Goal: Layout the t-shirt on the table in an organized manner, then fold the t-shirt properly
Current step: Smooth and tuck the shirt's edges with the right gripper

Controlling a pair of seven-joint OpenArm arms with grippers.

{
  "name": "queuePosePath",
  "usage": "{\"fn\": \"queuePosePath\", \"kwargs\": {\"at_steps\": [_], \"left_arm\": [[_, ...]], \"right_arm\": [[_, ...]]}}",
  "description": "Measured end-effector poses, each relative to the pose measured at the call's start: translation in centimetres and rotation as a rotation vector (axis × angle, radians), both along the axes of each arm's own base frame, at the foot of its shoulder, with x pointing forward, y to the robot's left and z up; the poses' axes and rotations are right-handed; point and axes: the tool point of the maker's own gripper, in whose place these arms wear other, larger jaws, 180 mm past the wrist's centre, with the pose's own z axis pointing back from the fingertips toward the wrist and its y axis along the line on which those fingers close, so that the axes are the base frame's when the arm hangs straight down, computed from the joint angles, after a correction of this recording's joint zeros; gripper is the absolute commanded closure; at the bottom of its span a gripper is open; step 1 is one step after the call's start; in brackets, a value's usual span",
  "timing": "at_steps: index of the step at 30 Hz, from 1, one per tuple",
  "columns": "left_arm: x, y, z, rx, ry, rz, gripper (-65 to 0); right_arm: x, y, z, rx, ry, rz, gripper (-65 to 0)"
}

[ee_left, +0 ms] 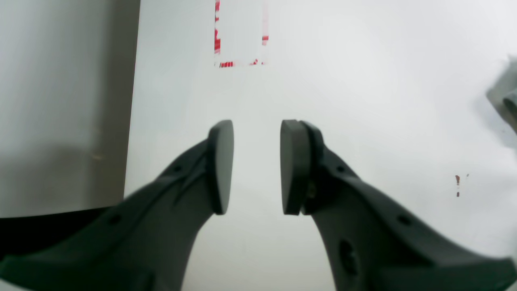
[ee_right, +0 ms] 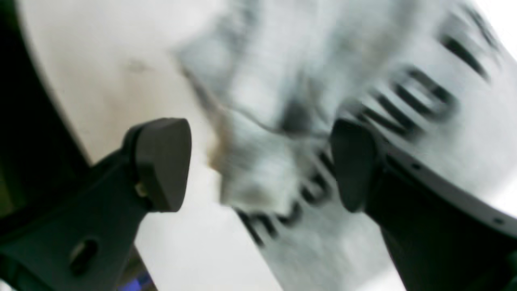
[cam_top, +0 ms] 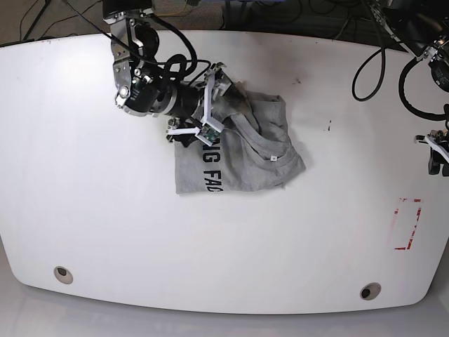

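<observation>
White and glossy, the curved-edged table (cam_top: 126,253) lay beneath the bunched heather-grey cotton t-shirt (cam_top: 242,165), left of centre. We had our black right jaws wide directly above its far-left folds, nearer than our narrowly parted left jaws.

I can read "NG FAC" in black letters on the grey t-shirt (cam_top: 242,158); the rest is hidden.

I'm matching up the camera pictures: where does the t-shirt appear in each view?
Left wrist: a sliver at the upper right edge.
Right wrist: t-shirt from top center to lower right.
Base: just above center.
Shared landmark: the white tabletop; the red mark misses the right wrist view.
</observation>
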Motion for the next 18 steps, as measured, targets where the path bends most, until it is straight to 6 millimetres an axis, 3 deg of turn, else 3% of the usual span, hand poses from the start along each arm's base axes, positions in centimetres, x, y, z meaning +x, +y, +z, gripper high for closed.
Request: {"fn": "queuePosePath", "kwargs": {"at_steps": [12, 16, 18], "left_arm": [[-0.6, 0.0, -0.8, 0.001, 0.027, 0.002, -17.8], [-0.7, 0.1, -0.8, 0.001, 0.027, 0.003, -17.8], [-0.7, 0.1, -0.8, 0.001, 0.027, 0.003, -17.8]], "right_arm": [[-0.3, -0.2, -1.6, -0.013, 0.05, -0.023, -50.7], [-0.3, 0.0, -1.6, -0.002, 0.048, -0.023, -42.8], [-0.2, 0.2, -1.3, 0.015, 0.038, -0.027, -34.2]]}}
